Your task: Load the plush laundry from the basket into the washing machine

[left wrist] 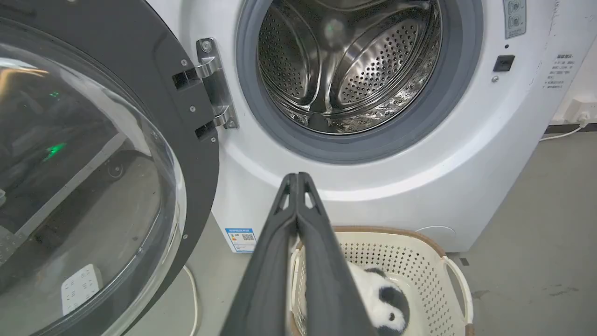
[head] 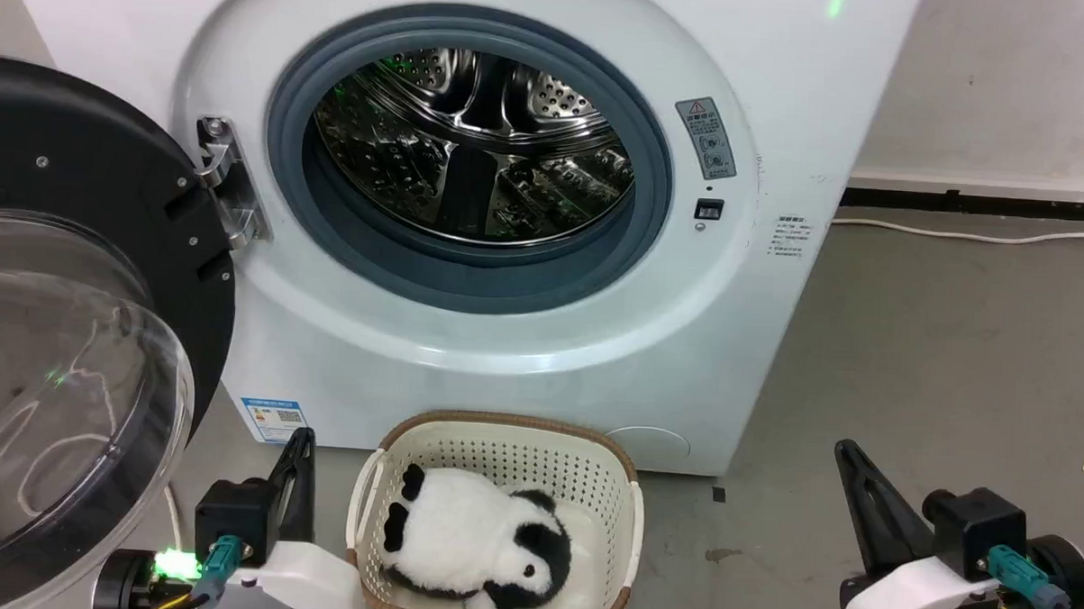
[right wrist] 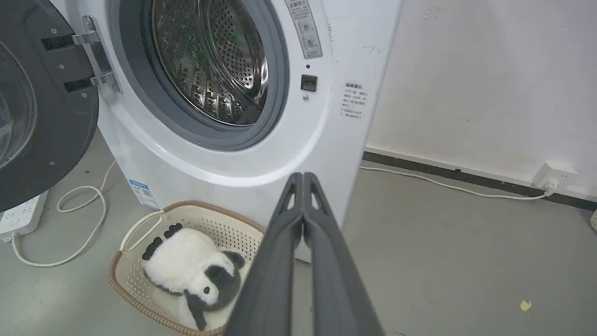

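The head view looked forward and down, close to the washing machine. Both wrist views (the right one set farther rightward) faced its open front from low down; all three shared the basket.

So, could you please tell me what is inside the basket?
One plush laundry toy lies in the basket, covering most of its floor; anything beneath it is hidden.

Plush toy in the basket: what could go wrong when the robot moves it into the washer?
The plush toy nearly fills the basket, so lifting might drag the basket along. The open door hangs close beside the left gripper, which could bump it. Fluffy fur may slip when pinched.
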You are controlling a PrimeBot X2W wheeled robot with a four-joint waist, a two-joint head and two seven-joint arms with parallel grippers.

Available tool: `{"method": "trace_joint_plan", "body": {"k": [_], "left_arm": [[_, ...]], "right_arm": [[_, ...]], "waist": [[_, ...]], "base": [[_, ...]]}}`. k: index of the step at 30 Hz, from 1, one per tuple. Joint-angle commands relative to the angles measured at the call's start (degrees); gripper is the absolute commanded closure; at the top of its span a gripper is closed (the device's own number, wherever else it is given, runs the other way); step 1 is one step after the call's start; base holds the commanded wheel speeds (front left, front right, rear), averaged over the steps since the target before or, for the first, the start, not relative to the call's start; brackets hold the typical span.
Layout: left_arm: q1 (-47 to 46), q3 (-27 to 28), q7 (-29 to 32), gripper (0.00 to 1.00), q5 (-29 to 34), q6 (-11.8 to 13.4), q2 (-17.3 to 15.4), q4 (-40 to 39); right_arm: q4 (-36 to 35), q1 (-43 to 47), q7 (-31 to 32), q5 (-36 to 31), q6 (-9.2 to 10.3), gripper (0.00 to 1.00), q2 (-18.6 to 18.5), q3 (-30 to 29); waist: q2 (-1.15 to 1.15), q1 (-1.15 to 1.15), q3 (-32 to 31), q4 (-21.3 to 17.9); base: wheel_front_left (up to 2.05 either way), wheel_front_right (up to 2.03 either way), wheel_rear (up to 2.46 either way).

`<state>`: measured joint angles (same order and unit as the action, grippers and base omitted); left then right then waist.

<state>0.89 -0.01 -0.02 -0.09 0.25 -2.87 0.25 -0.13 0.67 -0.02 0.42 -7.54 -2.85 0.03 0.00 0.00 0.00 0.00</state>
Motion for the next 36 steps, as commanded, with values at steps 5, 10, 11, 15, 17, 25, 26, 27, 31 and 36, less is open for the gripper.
{"method": "trace_joint_plan", "body": {"k": [5,10,11,15,17,25,26,27,31,36], "left_arm": [[-0.89,0.01,0.02,1.00,0.09,-0.25,0.00,-0.25],[-0.89,0.01,0.02,1.00,0.09,-0.25,0.00,-0.25],[-0.89,0.01,0.02,1.00,0.09,-0.25,0.00,-0.25],[-0.89,0.01,0.02,1.00,0.09,-0.25,0.00,-0.25],[-0.89,0.01,0.02,1.00,0.09,-0.25,0.00,-0.25],[-0.89,0.01,0.02,1.00,0.09,-0.25,0.00,-0.25],[-0.89,0.01,0.02,1.00,0.09,-0.25,0.00,-0.25],[-0.89,0.01,0.02,1.00,0.09,-0.25,0.00,-0.25],[-0.89,0.01,0.02,1.00,0.09,-0.25,0.00,-0.25],[-0.89,0.01,0.02,1.00,0.09,-0.25,0.00,-0.25]], "right_arm": [[0.13,-0.67,0.02,-0.42,0.05,1.00,-0.03,-0.03],[0.13,-0.67,0.02,-0.42,0.05,1.00,-0.03,-0.03],[0.13,-0.67,0.02,-0.42,0.05,1.00,-0.03,-0.03],[0.13,-0.67,0.02,-0.42,0.05,1.00,-0.03,-0.03],[0.13,-0.67,0.02,-0.42,0.05,1.00,-0.03,-0.03],[0.13,-0.67,0.02,-0.42,0.05,1.00,-0.03,-0.03],[0.13,-0.67,0.02,-0.42,0.05,1.00,-0.03,-0.03],[0.13,-0.67,0.02,-0.42,0.05,1.00,-0.03,-0.03],[0.13,-0.67,0.02,-0.42,0.05,1.00,-0.03,-0.03],[0.13,-0.67,0.02,-0.42,0.05,1.00,-0.03,-0.03]], "waist": [[0.00,0.00,0.00,0.00],[0.00,0.00,0.00,0.00],[0.00,0.00,0.00,0.00],[0.00,0.00,0.00,0.00],[0.00,0.00,0.00,0.00],[0.00,0.00,0.00,0.00],[0.00,0.00,0.00,0.00],[0.00,0.00,0.00,0.00],[0.00,0.00,0.00,0.00],[0.00,0.00,0.00,0.00]], "base": [[0.00,0.00,0.00],[0.00,0.00,0.00],[0.00,0.00,0.00],[0.00,0.00,0.00],[0.00,0.00,0.00],[0.00,0.00,0.00],[0.00,0.00,0.00],[0.00,0.00,0.00],[0.00,0.00,0.00],[0.00,0.00,0.00]]}}
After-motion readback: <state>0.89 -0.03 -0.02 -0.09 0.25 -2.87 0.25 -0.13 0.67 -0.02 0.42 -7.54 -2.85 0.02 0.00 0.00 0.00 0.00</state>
